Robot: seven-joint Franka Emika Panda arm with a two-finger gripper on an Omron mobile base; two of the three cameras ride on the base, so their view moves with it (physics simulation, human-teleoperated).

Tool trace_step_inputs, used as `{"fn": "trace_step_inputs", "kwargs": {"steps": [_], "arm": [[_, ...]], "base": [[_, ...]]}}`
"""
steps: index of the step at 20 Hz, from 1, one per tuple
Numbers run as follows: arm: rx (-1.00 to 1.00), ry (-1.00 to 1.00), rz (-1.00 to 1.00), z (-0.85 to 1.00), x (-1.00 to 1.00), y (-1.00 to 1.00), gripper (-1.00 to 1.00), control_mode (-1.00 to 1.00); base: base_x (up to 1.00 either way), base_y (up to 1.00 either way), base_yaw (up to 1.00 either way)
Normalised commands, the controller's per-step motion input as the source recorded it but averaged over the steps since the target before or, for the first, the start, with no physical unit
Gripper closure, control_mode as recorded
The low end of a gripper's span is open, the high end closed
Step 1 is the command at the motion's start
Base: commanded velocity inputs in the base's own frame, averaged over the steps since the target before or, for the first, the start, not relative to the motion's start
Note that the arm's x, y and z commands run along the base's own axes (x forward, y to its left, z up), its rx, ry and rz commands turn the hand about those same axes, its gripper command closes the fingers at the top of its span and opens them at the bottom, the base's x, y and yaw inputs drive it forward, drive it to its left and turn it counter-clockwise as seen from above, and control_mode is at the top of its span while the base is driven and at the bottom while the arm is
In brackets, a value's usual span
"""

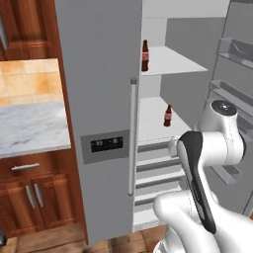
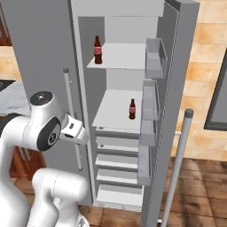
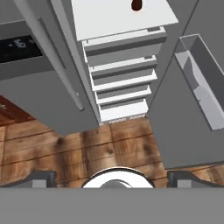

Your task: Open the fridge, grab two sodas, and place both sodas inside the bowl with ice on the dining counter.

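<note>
The grey fridge (image 1: 99,74) (image 2: 40,44) has its left door shut and its right door (image 2: 177,88) (image 3: 192,109) swung wide open. One soda (image 1: 145,56) (image 2: 98,50) stands upright at the front left of the upper shelf. A second soda (image 1: 168,116) (image 2: 132,109) stands on the shelf below, and its base (image 3: 137,4) shows at the top of the hand view. My gripper (image 3: 113,177) is open and empty, low in front of the fridge's drawers, pointing down at the floor. The bowl with ice and the dining counter are out of view.
Grey drawers (image 1: 153,168) (image 3: 118,78) stack below the lower shelf. Bins (image 2: 155,57) line the open door, whose bar handle (image 2: 181,146) juts out on the right. A marble worktop (image 1: 29,128) over wood cabinets (image 1: 29,192) stands left of the fridge. Wood floor (image 3: 65,144) lies below.
</note>
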Motion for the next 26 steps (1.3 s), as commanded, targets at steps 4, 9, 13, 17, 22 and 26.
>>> {"fn": "trace_step_inputs", "kwargs": {"steps": [4, 9, 13, 17, 22, 26], "arm": [[0.00, 0.00, 0.00, 0.00, 0.00, 0.00, -1.00, 1.00], [0.00, 0.00, 0.00, 0.00, 0.00, 0.00, -1.00, 1.00], [0.00, 0.00, 0.00, 0.00, 0.00, 0.00, -1.00, 1.00], [0.00, 0.00, 0.00, 0.00, 0.00, 0.00, -1.00, 1.00], [0.00, 0.00, 0.00, 0.00, 0.00, 0.00, -1.00, 1.00], [0.00, 0.00, 0.00, 0.00, 0.00, 0.00, -1.00, 1.00]], "base": [[0.36, 0.00, -0.23], [0.40, 0.01, -0.28], [0.42, 0.16, -0.26], [0.42, 0.29, -0.21], [0.35, 0.25, -0.15], [0.34, 0.27, -0.12]]}}
